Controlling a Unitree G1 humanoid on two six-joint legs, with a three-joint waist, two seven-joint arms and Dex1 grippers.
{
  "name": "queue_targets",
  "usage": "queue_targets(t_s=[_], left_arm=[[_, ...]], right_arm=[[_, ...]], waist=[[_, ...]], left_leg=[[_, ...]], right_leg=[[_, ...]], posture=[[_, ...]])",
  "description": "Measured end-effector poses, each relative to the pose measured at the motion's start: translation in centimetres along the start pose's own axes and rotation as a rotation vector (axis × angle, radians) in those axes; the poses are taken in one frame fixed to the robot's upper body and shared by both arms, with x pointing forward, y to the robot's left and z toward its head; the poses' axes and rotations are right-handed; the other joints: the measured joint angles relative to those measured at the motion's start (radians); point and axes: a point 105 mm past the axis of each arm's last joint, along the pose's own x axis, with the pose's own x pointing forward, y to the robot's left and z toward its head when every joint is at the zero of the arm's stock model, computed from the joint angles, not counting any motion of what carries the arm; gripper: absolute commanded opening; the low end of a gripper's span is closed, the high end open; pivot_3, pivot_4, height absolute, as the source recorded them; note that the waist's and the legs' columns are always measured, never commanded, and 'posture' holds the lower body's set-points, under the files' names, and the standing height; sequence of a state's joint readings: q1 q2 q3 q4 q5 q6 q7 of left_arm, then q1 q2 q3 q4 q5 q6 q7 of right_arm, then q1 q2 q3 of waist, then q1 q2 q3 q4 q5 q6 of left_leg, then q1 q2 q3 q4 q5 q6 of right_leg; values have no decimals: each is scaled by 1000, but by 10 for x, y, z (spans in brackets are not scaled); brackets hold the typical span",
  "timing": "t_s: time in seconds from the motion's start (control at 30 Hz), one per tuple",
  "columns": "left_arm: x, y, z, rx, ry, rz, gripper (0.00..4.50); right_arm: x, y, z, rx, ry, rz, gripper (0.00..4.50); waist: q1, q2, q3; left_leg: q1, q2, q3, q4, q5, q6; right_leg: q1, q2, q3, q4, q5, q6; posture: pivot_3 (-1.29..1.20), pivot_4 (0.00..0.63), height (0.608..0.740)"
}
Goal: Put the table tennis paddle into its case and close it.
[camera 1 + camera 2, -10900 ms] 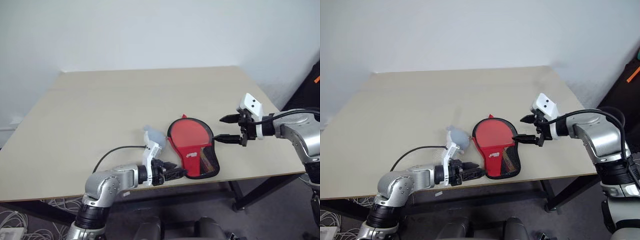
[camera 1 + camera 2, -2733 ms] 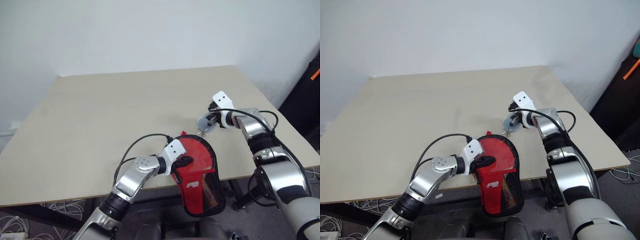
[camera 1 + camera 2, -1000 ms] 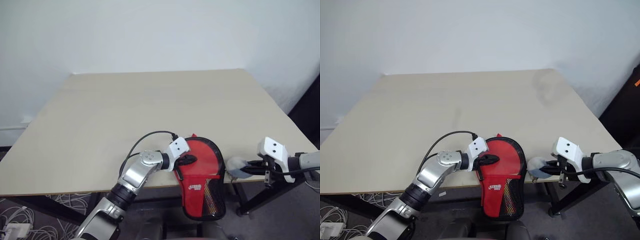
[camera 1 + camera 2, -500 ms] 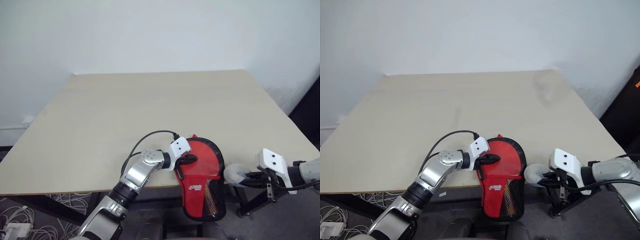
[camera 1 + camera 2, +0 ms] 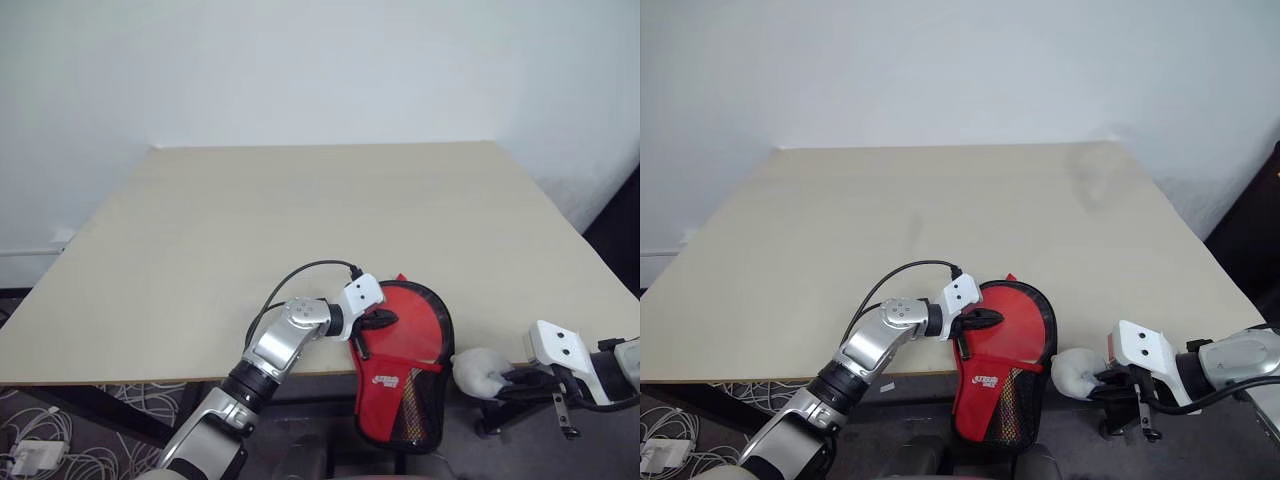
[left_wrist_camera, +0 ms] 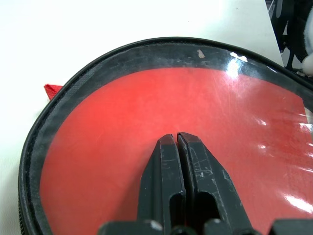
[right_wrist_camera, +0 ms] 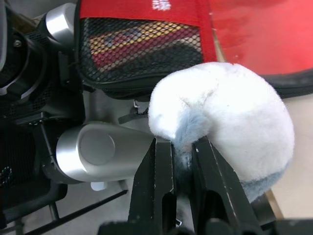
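The case [image 5: 405, 365] is seen lying at the near edge of the bench [image 5: 300, 220], its red round part on the top and its mesh narrow end hanging over the edge. The table tennis paddle [image 7: 139, 41] is made out inside it, the striped handle showing through the mesh. The left end effector [image 6: 177, 139] is pressed on the red face with its fingers closed together and nothing between them. The right end effector [image 7: 183, 161] is held off the bench beside the case, pinched on a pale blue-grey fluffy pompom [image 7: 225, 122], which may be the zip pull, though no link to the zip can be made out.

A slide of the case off the bench is judged the chief risk, since much of it overhangs and only a press from above pins it. If the pompom is tied to the zip, a further pull could drag the case sideways from under the left fingertips, or the soft fluff could be lost from the pinch. Whether the zip is fully shut cannot be told.
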State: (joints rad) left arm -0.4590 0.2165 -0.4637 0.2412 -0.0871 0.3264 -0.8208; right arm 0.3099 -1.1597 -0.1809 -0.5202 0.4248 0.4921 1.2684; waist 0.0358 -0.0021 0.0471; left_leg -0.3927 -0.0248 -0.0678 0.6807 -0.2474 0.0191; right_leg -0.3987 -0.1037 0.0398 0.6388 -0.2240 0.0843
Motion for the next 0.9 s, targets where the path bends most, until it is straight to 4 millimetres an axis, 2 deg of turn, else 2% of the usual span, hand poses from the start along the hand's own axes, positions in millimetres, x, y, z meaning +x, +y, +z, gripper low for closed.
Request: queue_targets(t_s=[0.23, 0.53, 0.73, 0.9], left_arm=[[1, 4, 1, 6, 7, -6, 0], [3, 8, 1, 25, 19, -22, 0], [3, 9, 1, 30, 22, -28, 0], [3, 9, 1, 32, 25, -33, 0]], right_arm=[[1, 0, 5, -39, -28, 1, 7], [5, -1, 28, -163, -204, 23, 7], [11, 3, 30, -232, -216, 78, 7], [19, 15, 21, -241, -203, 127, 7]], waist=[[0, 0, 0], [0, -2, 0], [0, -2, 0], [0, -3, -1]], left_leg=[[0, 0, 0, 0, 0, 0], [1, 1, 0, 0, 0, 0], [1, 1, 0, 0, 0, 0], [1, 1, 0, 0, 0, 0]], right_leg=[[0, 0, 0, 0, 0, 0], [1, 0, 0, 0, 0, 0], [1, 1, 0, 0, 0, 0], [0, 1, 0, 0, 0, 0]], posture=[[0, 0, 698], [0, 0, 698], [0, 0, 698], [0, 0, 698]])
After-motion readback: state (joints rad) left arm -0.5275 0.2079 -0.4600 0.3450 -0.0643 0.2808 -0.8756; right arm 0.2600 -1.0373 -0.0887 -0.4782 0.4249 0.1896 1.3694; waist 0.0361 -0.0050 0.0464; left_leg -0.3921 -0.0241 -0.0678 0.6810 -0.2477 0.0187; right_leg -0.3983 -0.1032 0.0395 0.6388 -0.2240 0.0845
